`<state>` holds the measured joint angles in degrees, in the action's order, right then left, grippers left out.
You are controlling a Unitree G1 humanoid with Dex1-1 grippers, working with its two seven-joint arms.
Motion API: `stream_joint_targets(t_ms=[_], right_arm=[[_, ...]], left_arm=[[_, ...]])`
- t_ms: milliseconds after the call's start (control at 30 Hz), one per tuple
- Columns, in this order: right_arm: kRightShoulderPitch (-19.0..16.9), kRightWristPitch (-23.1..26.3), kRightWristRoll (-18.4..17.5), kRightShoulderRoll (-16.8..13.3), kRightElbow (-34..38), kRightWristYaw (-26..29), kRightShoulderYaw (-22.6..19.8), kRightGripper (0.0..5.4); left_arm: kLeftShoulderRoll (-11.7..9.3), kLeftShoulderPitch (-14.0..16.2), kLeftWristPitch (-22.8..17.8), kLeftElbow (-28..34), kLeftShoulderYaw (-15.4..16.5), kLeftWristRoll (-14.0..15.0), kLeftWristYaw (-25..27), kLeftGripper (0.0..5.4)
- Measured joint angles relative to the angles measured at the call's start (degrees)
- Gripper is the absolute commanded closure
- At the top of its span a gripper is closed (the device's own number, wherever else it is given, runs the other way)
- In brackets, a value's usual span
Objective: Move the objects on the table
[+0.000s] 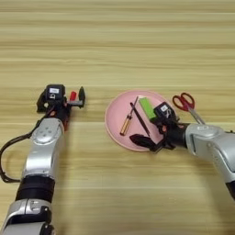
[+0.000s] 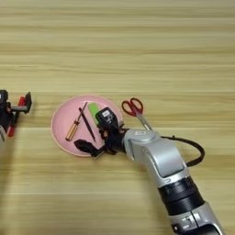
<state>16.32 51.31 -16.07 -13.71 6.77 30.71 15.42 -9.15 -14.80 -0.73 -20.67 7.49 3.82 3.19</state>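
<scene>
A round pink plate (image 1: 114, 114) sits at the table's middle. It holds an orange-handled screwdriver (image 1: 125, 124), a black pen (image 1: 139, 118) and a green block (image 1: 147, 108). My right gripper (image 1: 148, 132) reaches in over the plate's right front rim and looks open. One black finger (image 1: 137, 139) lies low on the plate by the pen's near end, and nothing is held. To the left a slim red-capped marker (image 1: 72, 95) lies on the wood. My left gripper (image 1: 62, 101) stands open astride it, one finger (image 1: 81, 96) to the right of the cap.
Red-handled scissors (image 1: 184, 102) lie just right of the plate, blades pointing toward my right forearm. A black cable (image 1: 3, 158) loops beside the left arm, another (image 2: 195, 147) beside the right. The light-wood table (image 1: 119, 46) stretches far behind.
</scene>
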Motion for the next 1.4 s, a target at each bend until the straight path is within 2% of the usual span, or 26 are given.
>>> stream_joint_targets(t_ms=[367, 867, 1400], right_arm=[[1.3, -2.1, 0.4, 0.3, -2.7, 0.2, 0.5, 0.00], [3.5, -10.4, 9.1, -2.6, -6.7, 1.0, 7.1, 0.00], [4.2, -11.8, 11.0, -3.0, -8.3, 2.5, 8.0, 0.00]], left_arm=[[0.0, 0.0, 0.0, 0.0, 0.1, 0.0, 0.0, 0.03], [0.0, 0.0, 0.0, 0.1, 0.3, 0.1, 0.0, 0.03], [0.1, 0.0, 0.0, 0.5, 0.5, 0.4, 0.0, 0.03]])
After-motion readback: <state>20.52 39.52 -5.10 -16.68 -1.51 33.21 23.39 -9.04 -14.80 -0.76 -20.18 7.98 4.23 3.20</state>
